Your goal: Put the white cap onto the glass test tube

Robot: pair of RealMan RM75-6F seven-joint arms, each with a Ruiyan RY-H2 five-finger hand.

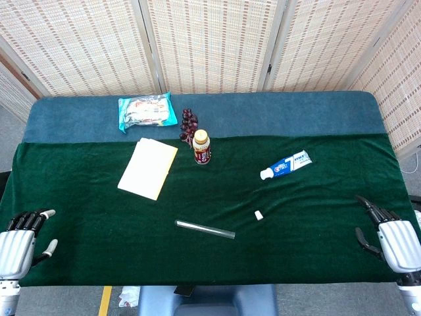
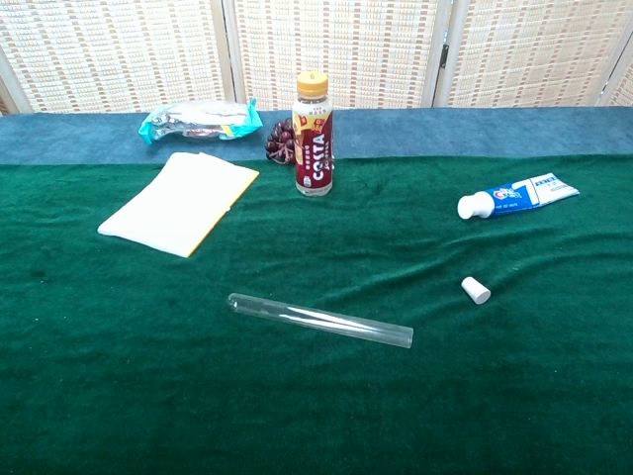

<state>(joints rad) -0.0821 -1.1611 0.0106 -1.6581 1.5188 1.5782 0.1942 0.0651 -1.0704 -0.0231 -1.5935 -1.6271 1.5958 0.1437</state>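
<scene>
Since nothing is held yet: task not begun.
Left robot hand (image 1: 20, 245): near tabletop edge, fingers apart, empty.
Right robot hand (image 1: 389, 236): near edge, fingers apart, empty.
Tube (image 2: 319, 320): lying flat on the green cloth (image 2: 119, 376), uncapped.
Cap (image 2: 476, 290): beside the tube's right end, apart.
Left to do: pick up both, fit cap.

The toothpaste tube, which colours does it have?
White and blue toothpaste tube with a white cap; clearest in the chest view.

The bottle (image 2: 314, 139) label reads "COSTA"; print on the other things is illegible.
</scene>
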